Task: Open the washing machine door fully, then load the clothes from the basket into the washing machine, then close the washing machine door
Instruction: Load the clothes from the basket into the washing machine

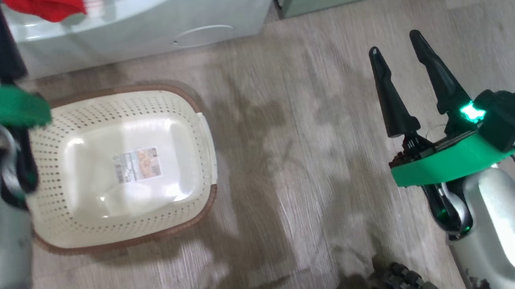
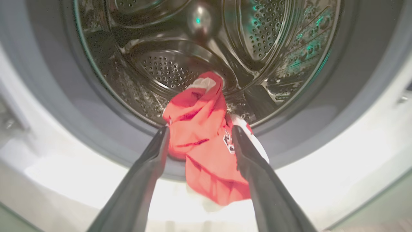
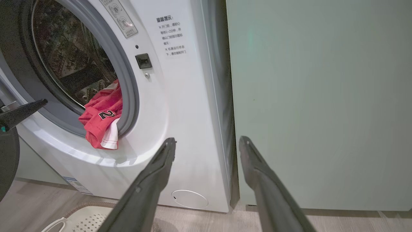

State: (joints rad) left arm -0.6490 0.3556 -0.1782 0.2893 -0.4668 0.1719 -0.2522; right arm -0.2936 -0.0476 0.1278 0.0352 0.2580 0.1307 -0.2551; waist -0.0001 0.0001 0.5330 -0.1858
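The washing machine point(image 3: 180, 106) stands with its round opening uncovered; the washing machine door is out of view. The red clothes point(image 2: 202, 135) with white trim lie over the grey gasket point(image 2: 96, 129), half in the steel drum point(image 2: 167, 64), half hanging out over the front lip. My left gripper point(image 2: 200, 129) is open at the mouth, one finger on each side of the clothes. From the right wrist I see the clothes point(image 3: 103, 119) and a left fingertip point(image 3: 27, 111). The cream basket point(image 1: 115, 107) sits on the floor. My right gripper point(image 1: 403, 76) is open and holds nothing.
Pale green cabinets point(image 3: 322, 103) adjoin the machine's right side. The basket's paper label point(image 1: 138, 165) shows on its base. A round filter cover point(image 3: 190, 198) sits low on the machine front. Wood-look floor point(image 1: 297, 159) stretches between the basket and my right arm.
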